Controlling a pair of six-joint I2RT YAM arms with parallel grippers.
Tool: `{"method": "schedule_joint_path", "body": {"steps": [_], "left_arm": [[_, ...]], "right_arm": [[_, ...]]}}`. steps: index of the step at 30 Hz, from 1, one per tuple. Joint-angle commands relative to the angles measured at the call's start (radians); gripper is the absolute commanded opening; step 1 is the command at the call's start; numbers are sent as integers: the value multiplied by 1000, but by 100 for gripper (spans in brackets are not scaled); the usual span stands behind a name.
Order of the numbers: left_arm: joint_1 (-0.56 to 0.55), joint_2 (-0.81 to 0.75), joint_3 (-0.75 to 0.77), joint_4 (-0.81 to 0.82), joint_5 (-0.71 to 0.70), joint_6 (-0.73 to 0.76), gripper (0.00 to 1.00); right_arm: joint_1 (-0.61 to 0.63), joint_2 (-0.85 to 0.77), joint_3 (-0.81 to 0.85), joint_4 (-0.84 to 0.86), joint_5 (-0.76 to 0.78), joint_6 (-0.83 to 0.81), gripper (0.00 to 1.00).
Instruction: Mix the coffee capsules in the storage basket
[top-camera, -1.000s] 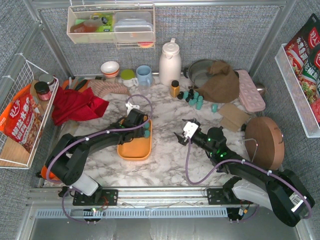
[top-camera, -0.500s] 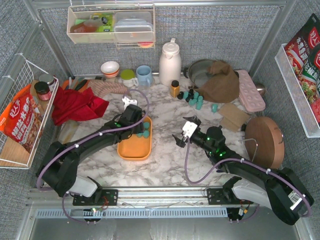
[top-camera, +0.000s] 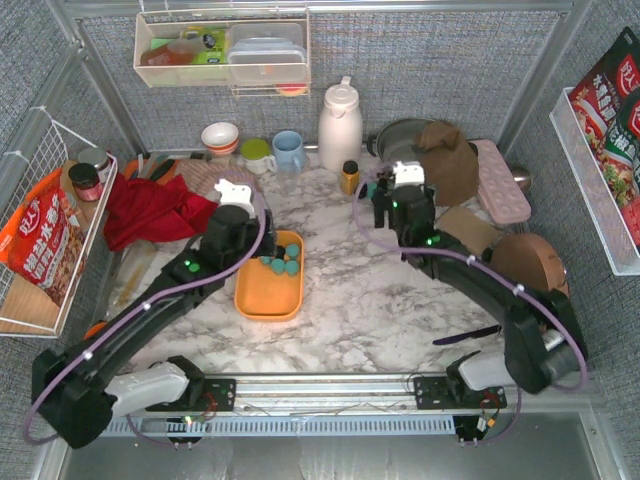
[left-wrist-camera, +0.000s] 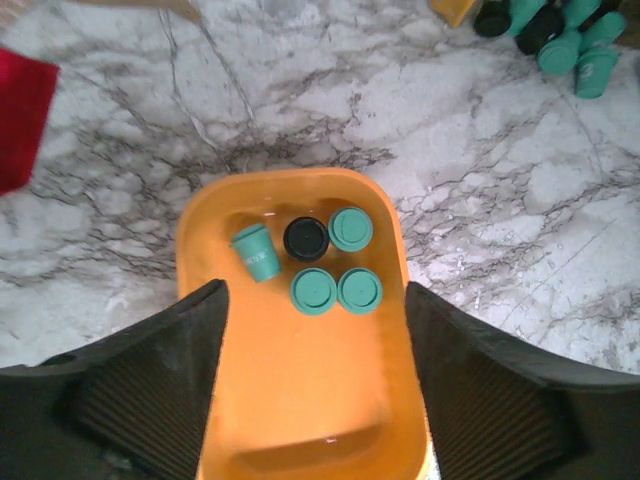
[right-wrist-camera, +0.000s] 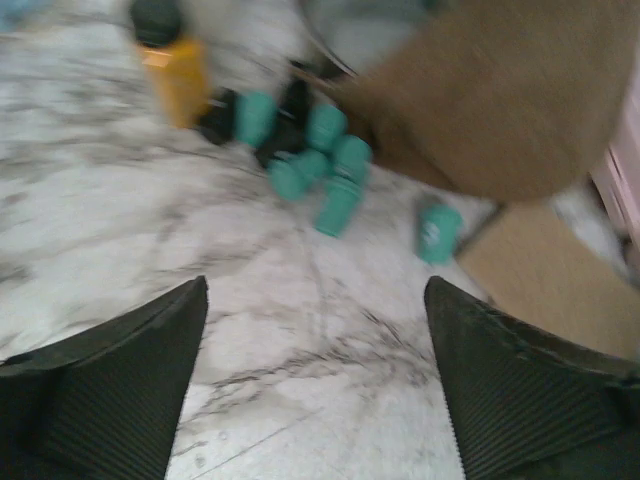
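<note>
The orange storage basket (top-camera: 270, 295) (left-wrist-camera: 300, 400) lies left of the table's middle. Several coffee capsules (top-camera: 281, 262) sit at its far end: upright teal ones, a black one (left-wrist-camera: 306, 238) and a tilted teal one (left-wrist-camera: 257, 251). My left gripper (top-camera: 240, 250) (left-wrist-camera: 314, 300) hovers open above the basket, holding nothing. More capsules (right-wrist-camera: 310, 150), teal and black, lie loose on the marble at the back, with one teal pod (right-wrist-camera: 438, 232) apart. My right gripper (top-camera: 385, 200) (right-wrist-camera: 315, 290) stands open just short of them, empty.
An amber bottle (top-camera: 349, 177) and a white jug (top-camera: 340, 125) stand beside the loose pods. A brown cloth (top-camera: 440, 160) over a pan, a pink tray (top-camera: 500, 180) and cardboard (top-camera: 468, 232) lie right. A red cloth (top-camera: 150, 210) and cups (top-camera: 288, 150) are at the left back.
My left gripper rose out of the basket and opened wider. My right arm swung from the table's middle to the loose capsules at the back and opened.
</note>
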Motion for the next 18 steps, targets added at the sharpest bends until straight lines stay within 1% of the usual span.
{"method": "schedule_joint_path", "body": {"steps": [1,3,6,11,18], "left_arm": [[1,-119,-18,-23,-17,123,87],[2,-186,-44,-16,-14,164,99],[1,-278,-98,14,-12,208,99],[2,-388,-190,73,-37,227,99],[1,-436,-197,66,-36,240,99]], "right_arm": [[-95,148,144,-370,190,331,78],[-130,223,210,-410,170,401,58],[-164,331,272,-432,137,460,56],[-192,504,407,-453,75,459,54],[-257,671,533,-488,-97,481,55]]}}
